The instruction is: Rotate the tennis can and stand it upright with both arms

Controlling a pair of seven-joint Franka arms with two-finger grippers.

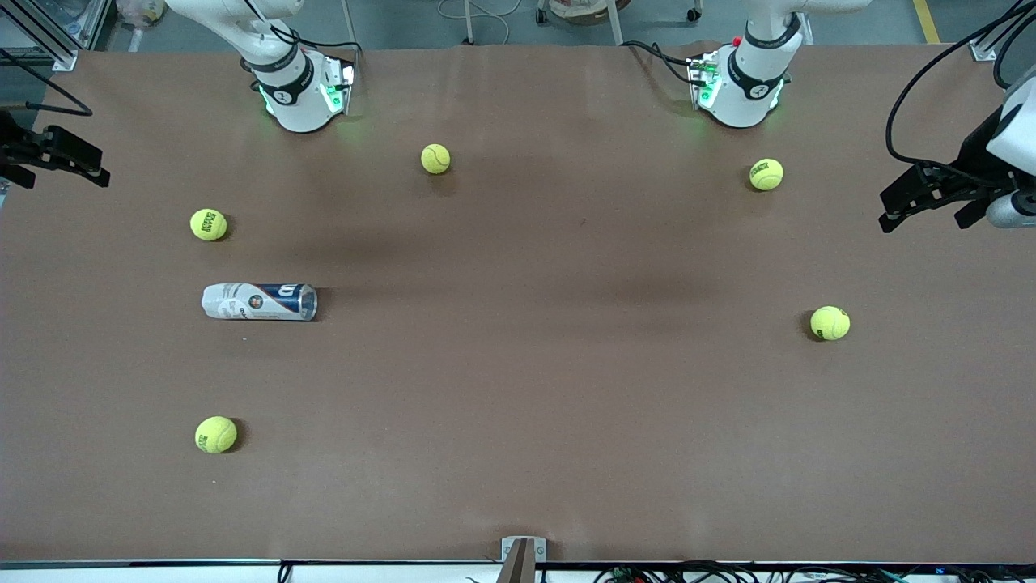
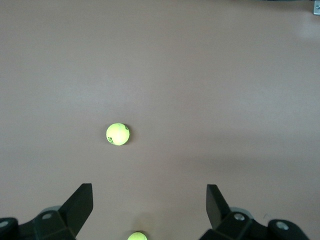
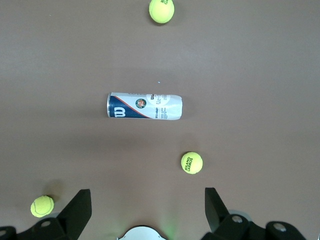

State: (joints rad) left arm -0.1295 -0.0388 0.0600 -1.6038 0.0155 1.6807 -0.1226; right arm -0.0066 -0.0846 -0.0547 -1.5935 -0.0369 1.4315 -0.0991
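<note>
Five fuzzy yellow-green tennis balls (image 1: 215, 435) dot the matte brown table (image 1: 518, 405). The slim tennis can (image 1: 259, 301) lies on its side toward the right arm's end, its silvery rim facing the middle. Right gripper (image 3: 145, 210) and left gripper (image 2: 150, 205) wait spread wide, holding nothing, above the table's ends.

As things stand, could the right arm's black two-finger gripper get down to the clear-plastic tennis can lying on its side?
Probably yes: the right gripper is open, and nothing covers the tennis can; the nearest yellow-green balls lie apart from it.
</note>
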